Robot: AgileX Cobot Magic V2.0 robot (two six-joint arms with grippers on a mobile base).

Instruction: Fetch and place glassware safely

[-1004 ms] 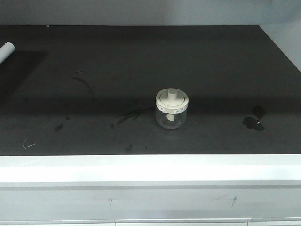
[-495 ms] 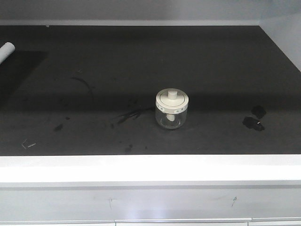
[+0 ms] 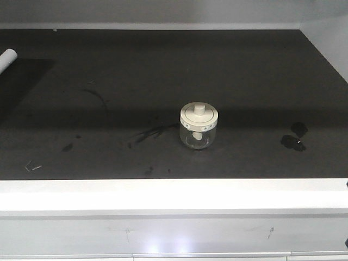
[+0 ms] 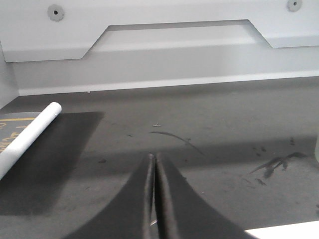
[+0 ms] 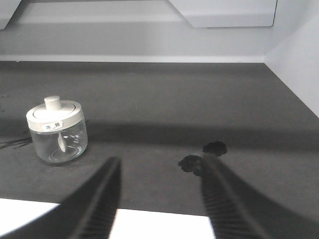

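**Two sets of jaws, one untouched glass jar (image 5: 56, 132)**

The left jaws are pressed together, empty; the right jaws stand spread. The glass jar sits upright on the bench (image 5: 149, 89) at their ten o'clock. A low sideways approach could clip and topple it.

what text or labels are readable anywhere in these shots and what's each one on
White label on the glass jar lid rim: dark characters, too blurred to read.
Yellowish print on the dark mat, left edge: cut off, unreadable.
No other text visible.
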